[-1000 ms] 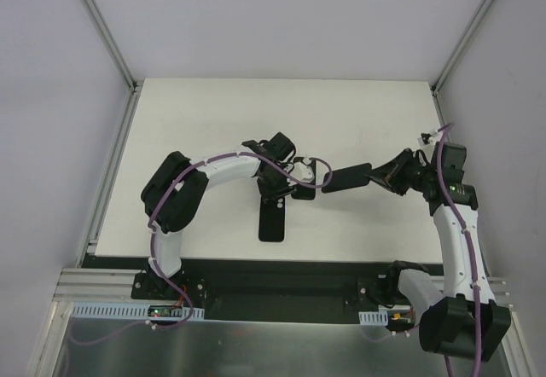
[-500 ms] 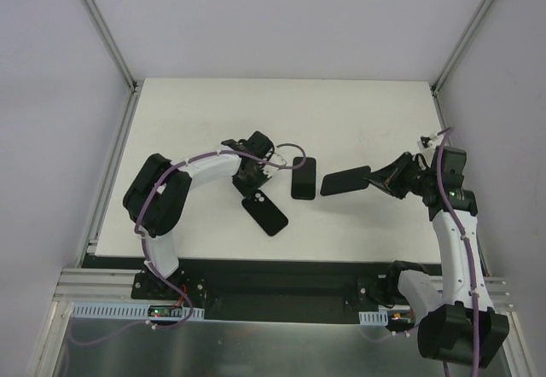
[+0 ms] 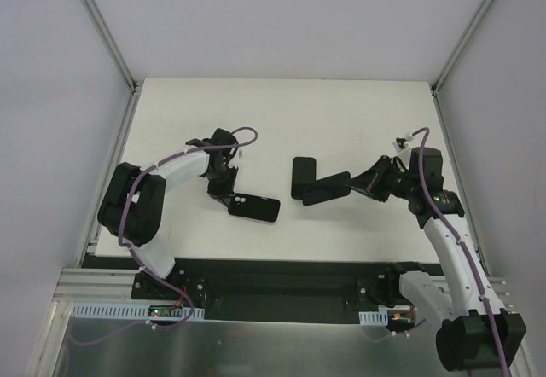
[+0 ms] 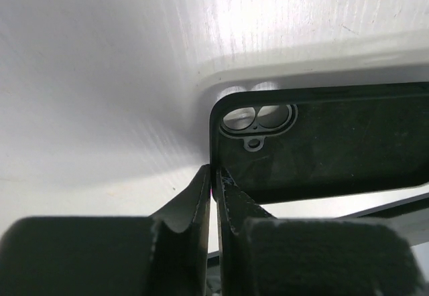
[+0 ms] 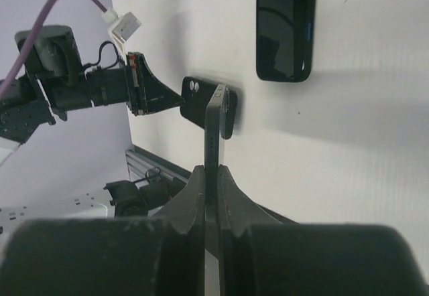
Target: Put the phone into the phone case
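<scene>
Seemingly the positioning step: the left tool [image 4: 213,175] is pinched shut on the edge of the thin all-black phone case [image 3: 254,208]. The right tool [image 5: 211,175] clamps an unidentified thin black slab [image 3: 331,187]. The glossy, blue-edged phone [image 3: 304,175] lies apart on the white surface [image 3: 358,113]. Next, phone and case need aligning.

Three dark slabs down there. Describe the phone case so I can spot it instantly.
On the white table, look left of centre, at the tip of the left end effector, which pinches the phone case by one edge. Unlike the glossy phone lying flat at centre and the dark slab in the right end effector, it has a camera cutout at one corner.
</scene>
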Action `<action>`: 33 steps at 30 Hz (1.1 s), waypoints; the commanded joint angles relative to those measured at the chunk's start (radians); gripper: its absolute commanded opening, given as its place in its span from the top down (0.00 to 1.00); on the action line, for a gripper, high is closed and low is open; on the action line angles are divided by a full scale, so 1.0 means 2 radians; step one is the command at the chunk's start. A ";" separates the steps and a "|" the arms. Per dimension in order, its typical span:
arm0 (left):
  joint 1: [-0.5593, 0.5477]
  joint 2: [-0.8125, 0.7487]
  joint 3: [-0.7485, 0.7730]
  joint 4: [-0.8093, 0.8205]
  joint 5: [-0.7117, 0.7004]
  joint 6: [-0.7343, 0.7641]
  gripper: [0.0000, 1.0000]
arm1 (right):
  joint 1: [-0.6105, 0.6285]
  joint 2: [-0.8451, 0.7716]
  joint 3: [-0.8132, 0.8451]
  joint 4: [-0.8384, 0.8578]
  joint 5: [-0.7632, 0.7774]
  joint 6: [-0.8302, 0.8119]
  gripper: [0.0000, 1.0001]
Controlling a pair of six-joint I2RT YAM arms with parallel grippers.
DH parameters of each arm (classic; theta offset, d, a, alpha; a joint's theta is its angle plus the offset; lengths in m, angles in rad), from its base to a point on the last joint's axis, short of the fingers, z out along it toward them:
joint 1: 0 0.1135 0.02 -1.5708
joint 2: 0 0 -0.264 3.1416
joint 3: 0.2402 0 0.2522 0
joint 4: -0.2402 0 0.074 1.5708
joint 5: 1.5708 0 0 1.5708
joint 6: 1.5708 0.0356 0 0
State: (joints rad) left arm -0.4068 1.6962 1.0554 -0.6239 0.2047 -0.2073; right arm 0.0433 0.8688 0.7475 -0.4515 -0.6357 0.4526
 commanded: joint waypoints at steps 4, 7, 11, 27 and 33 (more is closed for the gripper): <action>-0.004 -0.093 -0.045 0.020 -0.035 -0.141 0.70 | 0.097 0.008 -0.001 0.078 0.055 0.048 0.98; -0.002 -0.149 -0.057 0.025 -0.068 -0.170 0.38 | 0.125 0.018 -0.003 0.099 0.075 0.059 0.99; 0.003 -0.203 -0.048 0.027 -0.092 -0.176 0.22 | 0.165 0.033 -0.001 0.120 0.117 0.074 0.99; 0.086 -0.138 -0.094 0.105 0.028 -0.170 1.00 | 0.319 0.164 -0.009 0.273 0.226 0.140 0.99; 0.086 -0.122 -0.126 0.136 0.050 -0.187 1.00 | 0.338 0.201 -0.006 0.309 0.230 0.152 0.98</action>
State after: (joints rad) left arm -0.2348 1.4368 0.8322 -0.4076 0.2516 -0.5476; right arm 0.7021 1.2537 0.6903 0.0238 -0.1986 0.7143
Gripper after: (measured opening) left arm 0.001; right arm 0.050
